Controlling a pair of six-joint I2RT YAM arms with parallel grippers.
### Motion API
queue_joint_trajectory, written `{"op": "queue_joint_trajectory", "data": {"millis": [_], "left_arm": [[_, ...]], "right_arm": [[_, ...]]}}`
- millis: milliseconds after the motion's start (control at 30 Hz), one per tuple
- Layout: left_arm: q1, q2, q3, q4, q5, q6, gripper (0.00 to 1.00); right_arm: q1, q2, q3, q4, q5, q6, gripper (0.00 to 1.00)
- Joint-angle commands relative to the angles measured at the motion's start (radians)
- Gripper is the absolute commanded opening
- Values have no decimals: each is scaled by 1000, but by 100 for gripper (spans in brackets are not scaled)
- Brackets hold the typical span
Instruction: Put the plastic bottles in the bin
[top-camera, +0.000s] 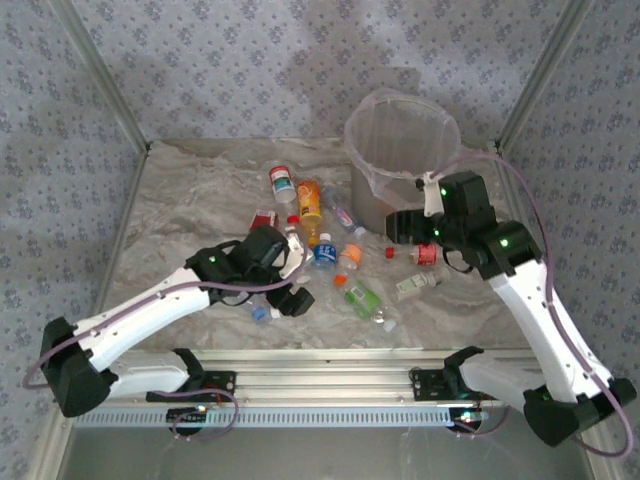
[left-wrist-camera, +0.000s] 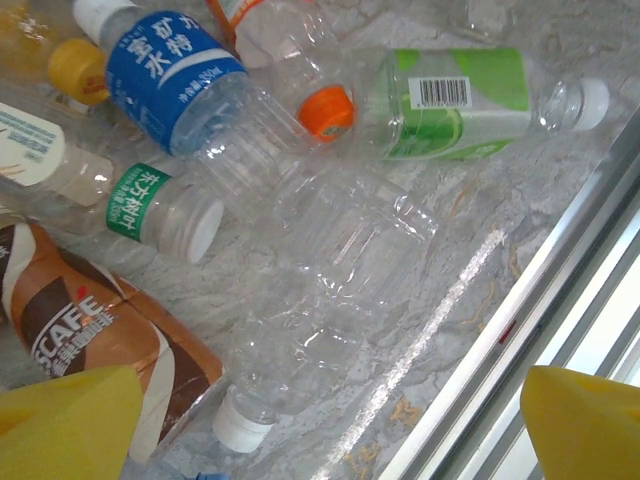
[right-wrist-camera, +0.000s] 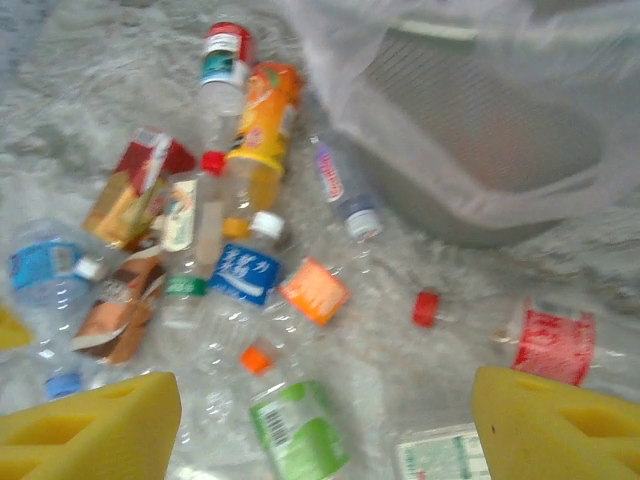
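**Taking the clear bottle cleanly**

The bottles (top-camera: 318, 250) lie scattered on the tabletop (top-camera: 190, 200), on the near-left side of the bin (top-camera: 365, 190). The left end effector (left-wrist-camera: 325, 430) hangs open and empty over the end of the scatter farthest from the bin, with a clear bottle (left-wrist-camera: 330, 270) lying slantwise below it. The right end effector (right-wrist-camera: 320, 420) is just beside the bin's near side, also open and empty.

The step in hand looks like the left arm's pick of that clear bottle.
- Turn the wrist so the fingers cross the body rather than run along it.
- Come down mid-body; thin plastic is likely to buckle, so close gently.
- Keep one finger clear of the brown bottle (left-wrist-camera: 90, 330) and the other clear of the rail (left-wrist-camera: 560, 260).
- Carry it above the bin's rim and bag (right-wrist-camera: 520, 60) before letting go.
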Motion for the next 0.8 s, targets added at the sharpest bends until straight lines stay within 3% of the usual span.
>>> {"op": "queue_joint_trajectory", "data": {"millis": [0,167,767], "left_arm": [[-30,35,1,23,-40,35,96],[-54,69,-51,130,-50,50,92],[-83,271,-81,170,-98,58,89]], "right_arm": [[6,-73,-59,32,-135,55,80],[6,-149,-136,25,-234,93,80],[-10,-166,-171,51,-296,91,81]]}}
